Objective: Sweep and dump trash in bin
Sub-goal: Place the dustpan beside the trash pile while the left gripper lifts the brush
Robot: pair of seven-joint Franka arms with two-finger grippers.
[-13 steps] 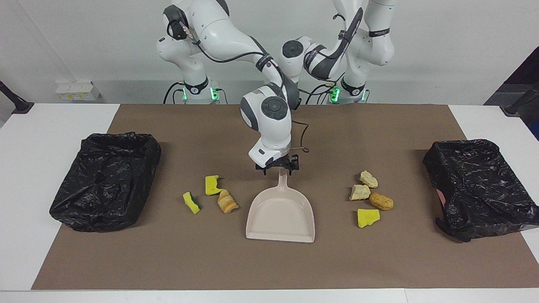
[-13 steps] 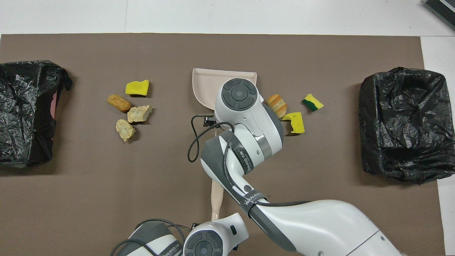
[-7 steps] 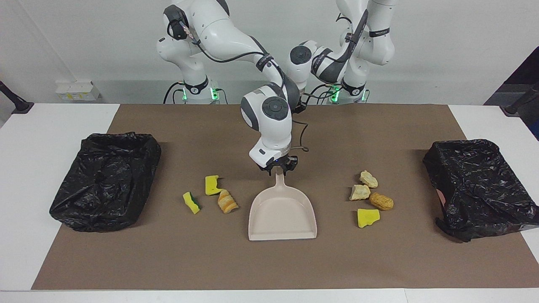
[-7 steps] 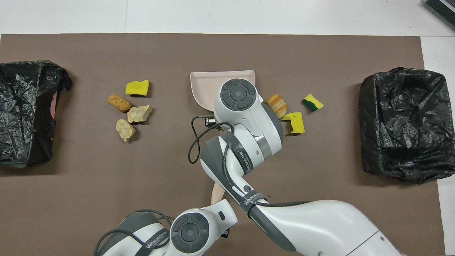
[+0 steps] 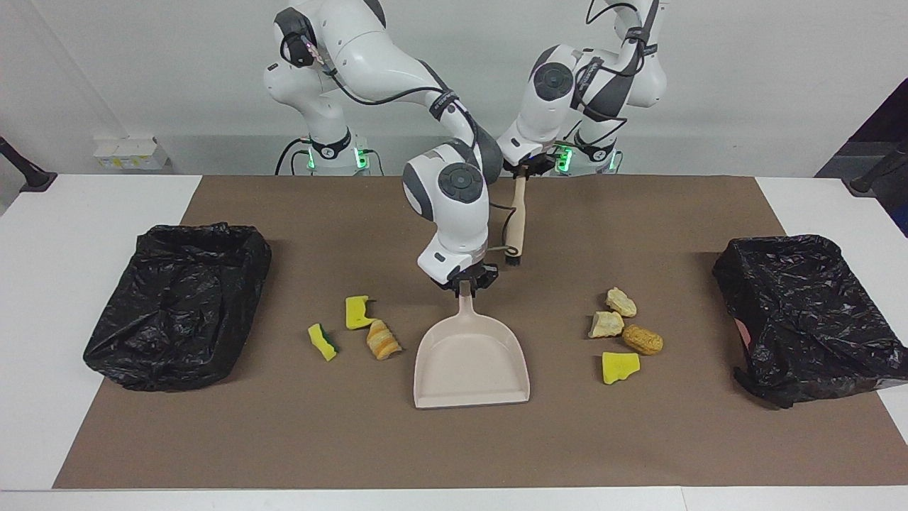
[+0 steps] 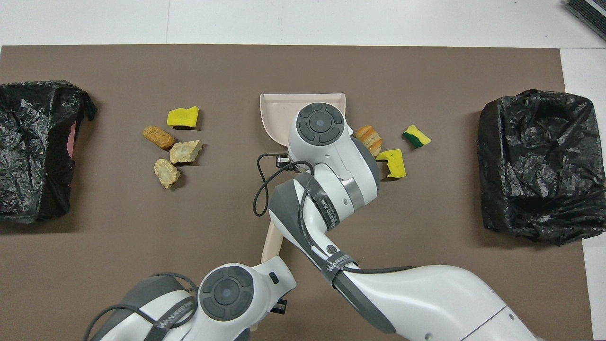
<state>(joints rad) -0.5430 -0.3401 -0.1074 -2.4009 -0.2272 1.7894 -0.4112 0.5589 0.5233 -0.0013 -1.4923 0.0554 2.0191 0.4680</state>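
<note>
A beige dustpan (image 5: 472,362) lies on the brown mat mid-table, also in the overhead view (image 6: 277,113). My right gripper (image 5: 466,284) is shut on its handle. My left gripper (image 5: 523,169) is shut on a beige brush (image 5: 518,213), which hangs down with its dark end near the mat; its handle shows in the overhead view (image 6: 271,242). Trash lies beside the pan: a yellow sponge (image 5: 358,312), a green-backed sponge (image 5: 323,342) and a bread lump (image 5: 383,339) toward the right arm's end. Cream chunks (image 5: 621,301), a brown lump (image 5: 643,340) and a yellow sponge (image 5: 620,367) lie toward the left arm's end.
Two black-bagged bins stand on the mat, one at the right arm's end (image 5: 177,305) and one at the left arm's end (image 5: 809,319). White table (image 5: 71,213) shows around the brown mat (image 5: 454,447).
My right gripper has shut on the dustpan handle, and the pan shifted slightly. My left arm has risen with the brush, which has come up off the mat.
</note>
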